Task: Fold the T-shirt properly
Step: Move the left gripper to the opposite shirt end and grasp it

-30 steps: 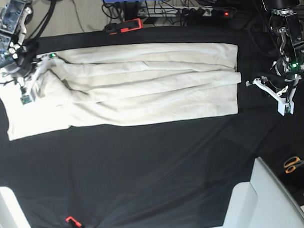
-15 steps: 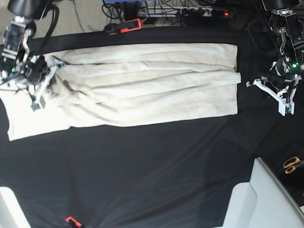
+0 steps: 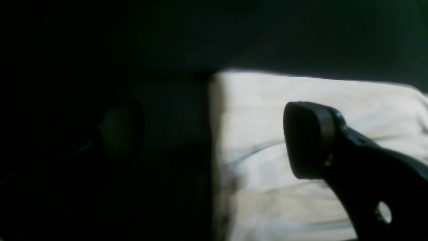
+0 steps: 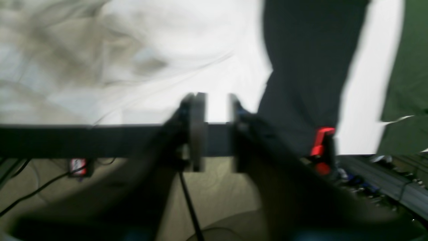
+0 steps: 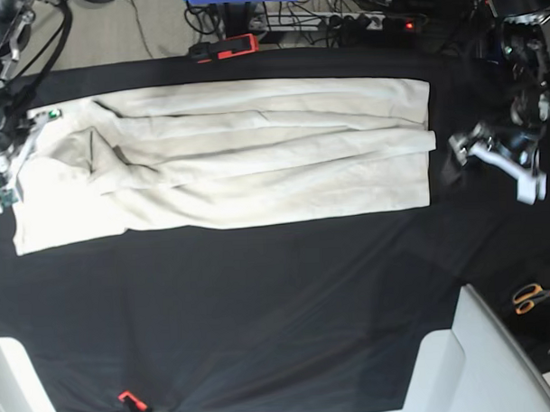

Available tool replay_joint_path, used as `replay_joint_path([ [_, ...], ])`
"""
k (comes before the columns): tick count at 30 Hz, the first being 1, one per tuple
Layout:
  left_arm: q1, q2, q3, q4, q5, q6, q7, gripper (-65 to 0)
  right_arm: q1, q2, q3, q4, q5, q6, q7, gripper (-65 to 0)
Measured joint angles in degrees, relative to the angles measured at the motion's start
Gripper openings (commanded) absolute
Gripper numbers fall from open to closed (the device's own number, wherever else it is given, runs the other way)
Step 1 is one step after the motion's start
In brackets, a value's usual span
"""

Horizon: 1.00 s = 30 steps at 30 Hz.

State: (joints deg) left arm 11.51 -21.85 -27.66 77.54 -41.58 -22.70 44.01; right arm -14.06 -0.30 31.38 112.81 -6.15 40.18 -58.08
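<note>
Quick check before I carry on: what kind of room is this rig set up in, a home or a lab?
Most likely a lab or workshop bench. A black cloth-covered table holds the cream short-sleeved cotton T-shirt, a power strip with a red switch and loose cables lie behind it, and orange-handled scissors sit at the side.

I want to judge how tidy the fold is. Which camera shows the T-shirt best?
The base view: the whole T-shirt lies as a long folded band. The left wrist view shows only one edge; the right wrist view is a blurred close-up.
</note>
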Motion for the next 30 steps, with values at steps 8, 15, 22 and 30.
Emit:
replay_joint_path([
  [8, 0.76, 1.16, 5.25, -7.89, -3.50, -12.24, -0.07, 0.0, -1.16, 0.22, 0.11, -0.07, -0.17, -0.07, 2.95, -32.9],
  [15, -1.62, 0.55, 5.16, -14.88, -4.24, -13.68, -2.56, 0.0, -1.16, 0.17, 0.11, -0.07, -0.20, -0.09, 3.04, -32.9],
  [22, -1.97, 0.98, 11.47, -16.37, -3.91, -13.92, -10.03, 0.0, -1.20, 0.15, 0.11, -0.09, -0.20, -0.07, 3.02, -32.9],
  [30, -1.97, 3.43, 11.98, -16.41, -4.66, -14.47, -11.47, -0.7, -1.25, 0.15, 0.11, -0.09, -0.02, -0.07, 3.04, -32.9],
])
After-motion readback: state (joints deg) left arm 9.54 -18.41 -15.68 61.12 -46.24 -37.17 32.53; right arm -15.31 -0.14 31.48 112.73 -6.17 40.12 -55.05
